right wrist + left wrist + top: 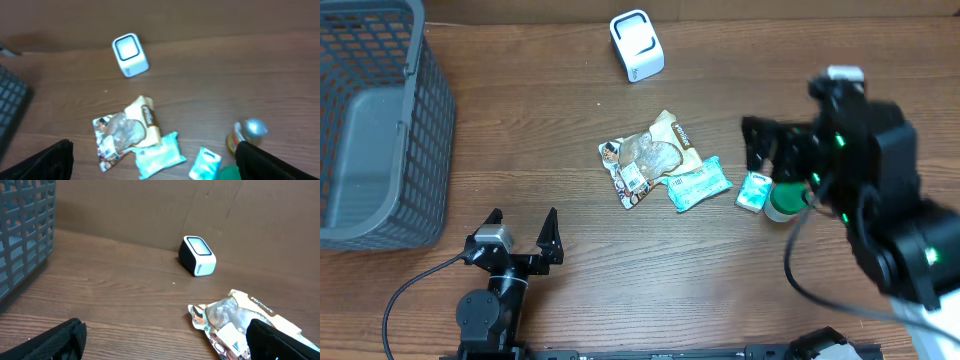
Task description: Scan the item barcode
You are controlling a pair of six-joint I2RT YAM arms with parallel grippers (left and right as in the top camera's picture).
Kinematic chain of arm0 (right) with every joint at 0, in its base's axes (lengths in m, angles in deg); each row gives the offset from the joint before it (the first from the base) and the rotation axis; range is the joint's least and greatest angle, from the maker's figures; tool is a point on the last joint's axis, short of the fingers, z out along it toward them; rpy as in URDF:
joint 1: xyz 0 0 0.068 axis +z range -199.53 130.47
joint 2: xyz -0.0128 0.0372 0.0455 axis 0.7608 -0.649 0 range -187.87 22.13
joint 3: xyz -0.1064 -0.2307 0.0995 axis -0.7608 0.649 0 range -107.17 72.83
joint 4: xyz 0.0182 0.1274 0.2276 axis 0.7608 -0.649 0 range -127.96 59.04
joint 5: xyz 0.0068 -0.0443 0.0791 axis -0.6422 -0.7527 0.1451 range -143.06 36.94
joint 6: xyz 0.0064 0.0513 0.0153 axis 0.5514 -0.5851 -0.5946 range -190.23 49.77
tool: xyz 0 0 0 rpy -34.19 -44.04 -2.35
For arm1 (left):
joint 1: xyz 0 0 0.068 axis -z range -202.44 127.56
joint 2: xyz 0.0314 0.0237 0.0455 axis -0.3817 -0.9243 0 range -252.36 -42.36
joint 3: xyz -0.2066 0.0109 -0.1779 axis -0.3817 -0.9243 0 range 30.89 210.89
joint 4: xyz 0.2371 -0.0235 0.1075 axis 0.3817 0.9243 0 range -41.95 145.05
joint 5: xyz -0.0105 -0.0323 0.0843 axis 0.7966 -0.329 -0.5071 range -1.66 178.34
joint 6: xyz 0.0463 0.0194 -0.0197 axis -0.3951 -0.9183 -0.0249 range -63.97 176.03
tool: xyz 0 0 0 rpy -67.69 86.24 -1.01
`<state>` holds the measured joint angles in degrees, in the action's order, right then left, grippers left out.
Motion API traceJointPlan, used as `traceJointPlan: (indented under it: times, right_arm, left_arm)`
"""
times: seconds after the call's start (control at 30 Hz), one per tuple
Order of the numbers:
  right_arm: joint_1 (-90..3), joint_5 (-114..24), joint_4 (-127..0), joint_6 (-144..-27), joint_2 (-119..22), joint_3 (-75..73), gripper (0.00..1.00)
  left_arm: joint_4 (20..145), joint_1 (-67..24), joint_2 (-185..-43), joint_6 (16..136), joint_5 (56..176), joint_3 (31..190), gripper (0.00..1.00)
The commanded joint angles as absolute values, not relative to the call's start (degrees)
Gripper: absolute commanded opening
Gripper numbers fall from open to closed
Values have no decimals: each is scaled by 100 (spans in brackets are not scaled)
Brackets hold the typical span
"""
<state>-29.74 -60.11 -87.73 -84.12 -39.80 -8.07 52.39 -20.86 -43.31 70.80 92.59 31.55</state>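
Observation:
A white barcode scanner (637,45) (197,256) (130,55) stands at the back middle of the table. At the centre lie a crinkled snack bag (648,155) (235,320) (125,132), a teal wipes packet (698,184) (157,155) and a small tissue pack (753,190) (205,164). My left gripper (523,233) (165,347) hovers near the front edge, open and empty, with the snack bag beside its right finger. Raised over the items on the right, my right gripper (765,150) (155,165) is open and holds nothing.
A grey mesh basket (380,120) (20,230) fills the left side. A green-capped container (782,203) and a silver-lidded jar (247,134) stand by the tissue pack, partly under the right arm. A cable runs from the left gripper's camera.

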Motion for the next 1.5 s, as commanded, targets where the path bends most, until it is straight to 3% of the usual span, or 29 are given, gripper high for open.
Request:
traceJointPlan:
  times: [0.0,0.43,0.97,1.2,1.47]
  right_arm:
    - [-3232,-6033,-8690,-8373,-3086,198,100]
    - [-3896,-6033,-8756,-8371,-28,2390,100]
    - [-4417,-5637,-7453,-8369,1945,4288,100]
    - [-4414,-5537,-5571,-8308,2197,5057,100]
    - [-4414,-4599,-2410,-7247,2197,6215,100]
  left_arm:
    - [5230,-2053,-4261,6975,9220,3116,100]
    - [5228,-2053,-4261,6975,9220,3116,100]
    - [5230,-2053,-4261,6975,9220,3116,99]
    - [5228,-2053,-4261,6973,9220,3116,100]
    - [5230,-2053,-4261,6975,9220,3116,100]
